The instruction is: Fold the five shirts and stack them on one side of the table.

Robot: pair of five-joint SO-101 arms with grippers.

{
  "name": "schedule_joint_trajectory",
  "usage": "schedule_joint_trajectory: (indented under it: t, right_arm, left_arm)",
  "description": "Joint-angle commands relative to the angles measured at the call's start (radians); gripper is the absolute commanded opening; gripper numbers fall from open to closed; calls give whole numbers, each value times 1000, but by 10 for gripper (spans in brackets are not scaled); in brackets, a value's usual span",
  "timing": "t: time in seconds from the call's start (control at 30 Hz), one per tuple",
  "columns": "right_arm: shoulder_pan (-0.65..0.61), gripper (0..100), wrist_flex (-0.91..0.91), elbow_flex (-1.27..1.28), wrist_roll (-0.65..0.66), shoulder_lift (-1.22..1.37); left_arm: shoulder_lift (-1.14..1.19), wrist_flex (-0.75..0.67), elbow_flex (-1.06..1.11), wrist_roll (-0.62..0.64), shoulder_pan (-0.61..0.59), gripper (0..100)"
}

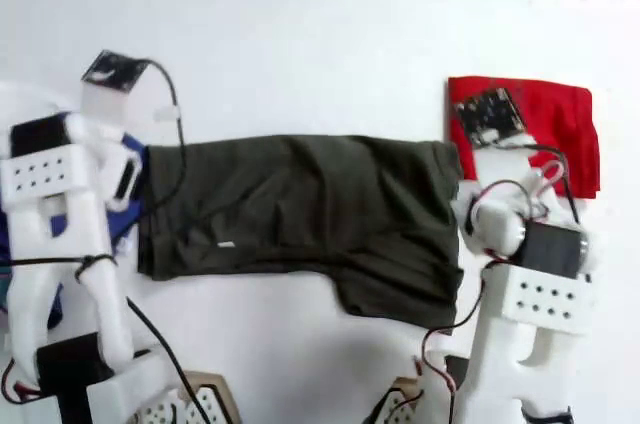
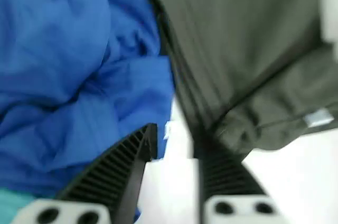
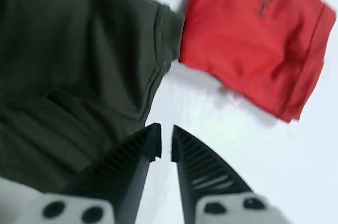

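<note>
we were mid-fold on the olive shirt [image 1: 300, 209], lying mid-table [image 1: 300, 44] between a folded red shirt [image 1: 560, 124] and a blue shirt [image 2: 68, 65]; left gripper [image 2: 174, 145] parted, empty at its edge; right gripper [image 3: 162, 142] barely parted, empty; next, we judged: pinch both ends.

Free table [image 1: 300, 44] beyond dark shirt [image 1: 300, 209]

Your left arm [image 1: 60, 214] flanks the dark olive cotton shirt [image 1: 300, 209], jaws parted; right arm [image 1: 530, 294] opposite, jaws barely apart.
</note>
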Motion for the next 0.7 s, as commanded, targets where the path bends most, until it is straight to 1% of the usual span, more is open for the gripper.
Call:
schedule_joint_trajectory:
  t: [0.0, 0.1, 0.2, 0.37, 0.53, 0.67]
  right_arm:
    - [-122, 18, -96, -25, -48, 68]
    - [-185, 19, -163, -51, -95, 205]
    - [-213, 19, -223, -124, -146, 372]
    - [-226, 19, -246, -336, -244, 684]
    - [-229, 19, -245, -500, -259, 981]
    - [-202, 19, -245, -592, -259, 1158]
  left_arm:
    - [57, -54, -45, 64, 106, 26]
    - [192, -123, -76, 133, 161, 25]
    - [356, -173, -147, 180, 163, 24]
    - [568, -143, -335, 206, 161, 24]
    - [706, -114, -507, 218, 160, 24]
    - [836, -120, -604, 216, 100, 24]
